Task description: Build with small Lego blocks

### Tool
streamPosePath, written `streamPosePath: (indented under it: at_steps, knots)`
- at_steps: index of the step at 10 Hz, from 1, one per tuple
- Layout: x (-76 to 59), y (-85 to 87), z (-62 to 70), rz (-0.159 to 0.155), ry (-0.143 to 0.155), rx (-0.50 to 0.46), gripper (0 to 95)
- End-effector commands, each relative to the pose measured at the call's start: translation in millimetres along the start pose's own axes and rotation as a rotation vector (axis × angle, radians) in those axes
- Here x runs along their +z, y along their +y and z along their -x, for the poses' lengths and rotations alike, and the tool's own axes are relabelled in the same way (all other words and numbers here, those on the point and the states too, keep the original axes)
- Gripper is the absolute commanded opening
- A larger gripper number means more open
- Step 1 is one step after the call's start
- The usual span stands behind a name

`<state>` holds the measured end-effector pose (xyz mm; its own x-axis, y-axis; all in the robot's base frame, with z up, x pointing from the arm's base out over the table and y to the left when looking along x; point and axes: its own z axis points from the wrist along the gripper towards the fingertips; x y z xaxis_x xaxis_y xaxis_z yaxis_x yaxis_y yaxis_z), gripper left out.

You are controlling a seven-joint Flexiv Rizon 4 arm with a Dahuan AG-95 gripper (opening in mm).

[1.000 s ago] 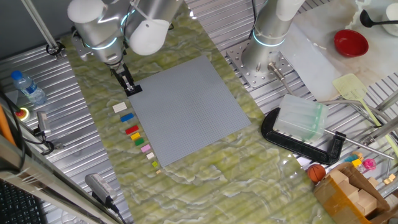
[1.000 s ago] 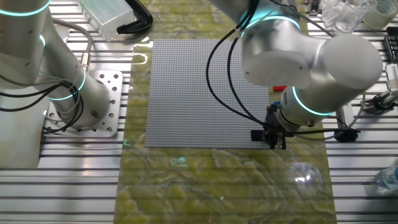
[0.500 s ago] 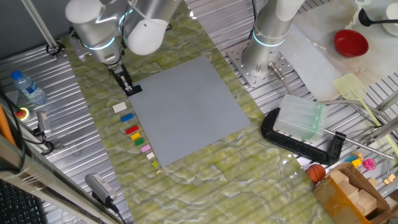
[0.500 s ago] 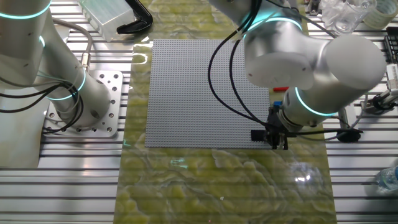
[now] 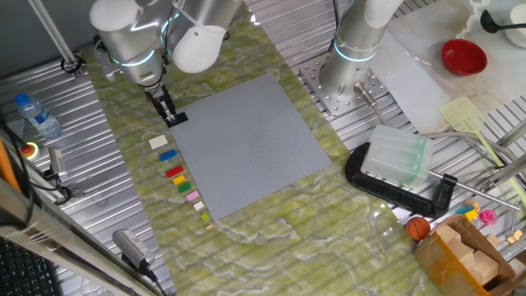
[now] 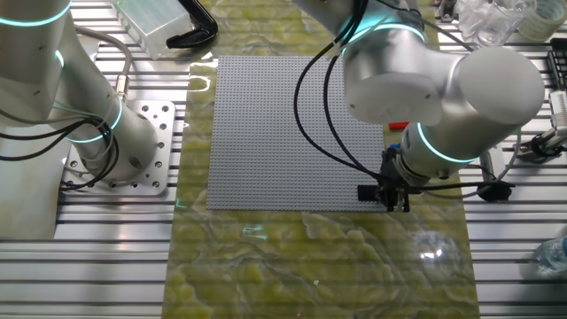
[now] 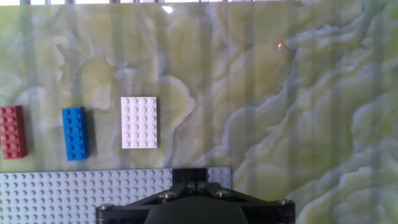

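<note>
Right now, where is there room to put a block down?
The grey baseplate is bare except its corner, where a black block sits beneath the gripper. Crowded: the brick row along its edge, from the white brick onward.

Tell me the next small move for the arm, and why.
Probably press the small black plastic brick straight down: it sits beneath the fingers on the corner of the large grey studded baseplate, while the white rectangular brick lies loose beside it. Whether it is seated is unclear.
</note>
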<state>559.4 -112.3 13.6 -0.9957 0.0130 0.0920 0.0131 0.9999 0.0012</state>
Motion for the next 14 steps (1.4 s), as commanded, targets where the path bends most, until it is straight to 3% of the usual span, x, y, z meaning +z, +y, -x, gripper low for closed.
streamPosePath:
  at_steps: [1, 6, 8, 14]
  knots:
    - [42.4, -0.1, -0.7, 0.006, 0.012, -0.003, 0.0]
    - [7.6, 2.4, -5.7, 0.012, 0.036, -0.013, 0.0]
    - [-0.6, 3.8, -5.5, 0.019, 0.044, -0.016, 0.0]
    - [7.0, 13.0, -0.7, 0.015, 0.048, 0.000, 0.0]
